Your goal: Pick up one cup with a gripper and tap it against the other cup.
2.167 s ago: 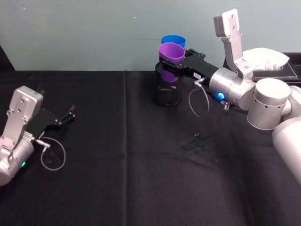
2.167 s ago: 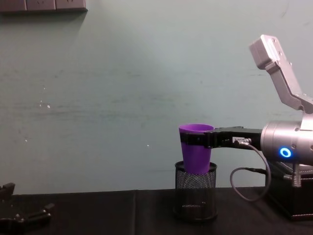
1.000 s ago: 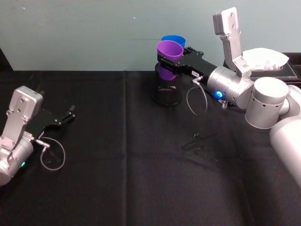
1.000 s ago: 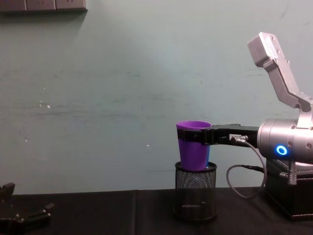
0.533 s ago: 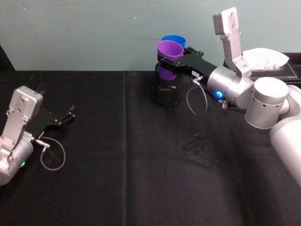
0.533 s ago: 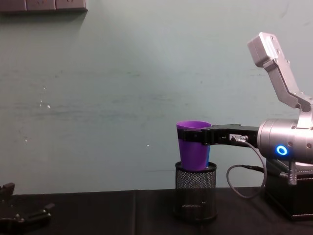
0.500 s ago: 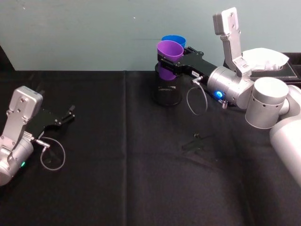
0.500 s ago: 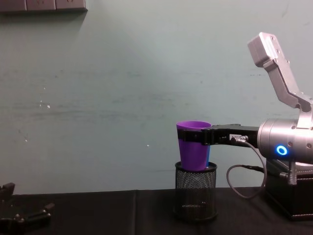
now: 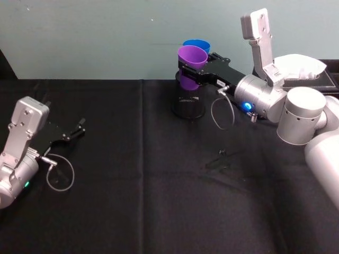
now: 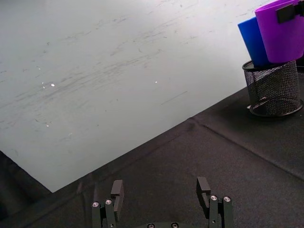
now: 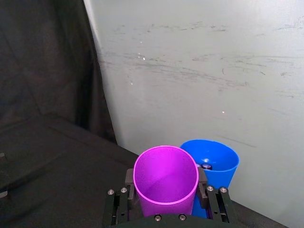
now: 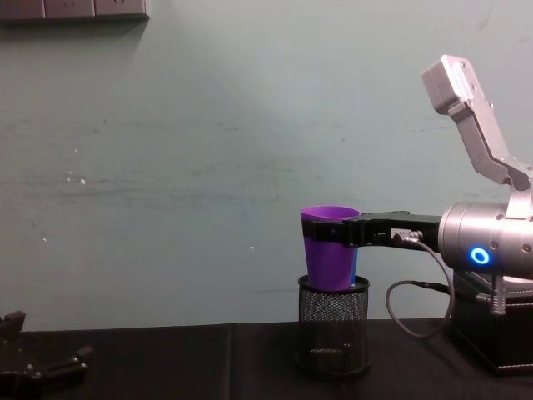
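a pale teal wall (image 12: 166, 167), scuffed with faint horizontal streaks and white flecks, fills most of the chest view; grey panels (image 12: 75, 8) sit at its upper left. a black-clothed table (image 9: 159, 201) spans the lower head view. a dark curtain (image 11: 42, 61) hangs beside the wall.

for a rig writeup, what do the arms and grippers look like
Left arm and right arm are silver; left gripper and right gripper black, slim-fingered. Grey cable loop at each wrist. Right: glowing blue ring, white label.
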Available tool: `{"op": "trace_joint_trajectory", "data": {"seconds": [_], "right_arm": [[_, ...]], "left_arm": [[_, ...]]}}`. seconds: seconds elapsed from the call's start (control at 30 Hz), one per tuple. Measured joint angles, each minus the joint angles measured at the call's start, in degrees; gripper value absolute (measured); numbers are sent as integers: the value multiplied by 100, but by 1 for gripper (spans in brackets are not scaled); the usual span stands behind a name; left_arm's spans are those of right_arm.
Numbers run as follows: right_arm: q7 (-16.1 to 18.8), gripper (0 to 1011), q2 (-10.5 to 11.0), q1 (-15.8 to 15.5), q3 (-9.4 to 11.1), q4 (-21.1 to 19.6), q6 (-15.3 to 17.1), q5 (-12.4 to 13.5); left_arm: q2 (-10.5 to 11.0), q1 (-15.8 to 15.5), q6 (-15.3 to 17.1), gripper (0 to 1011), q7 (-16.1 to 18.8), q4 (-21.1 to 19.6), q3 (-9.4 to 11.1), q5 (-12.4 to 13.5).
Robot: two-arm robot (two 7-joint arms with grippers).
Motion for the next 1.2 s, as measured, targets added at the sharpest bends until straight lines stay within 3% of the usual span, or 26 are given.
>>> {"op": "trace_joint_trajectory", "data": {"seconds": [1.2], "right_arm": [[0,741,-1,0,0,0,0,0]], "left_arm": [[0,0,0,1005,0,0,0,0]]}}
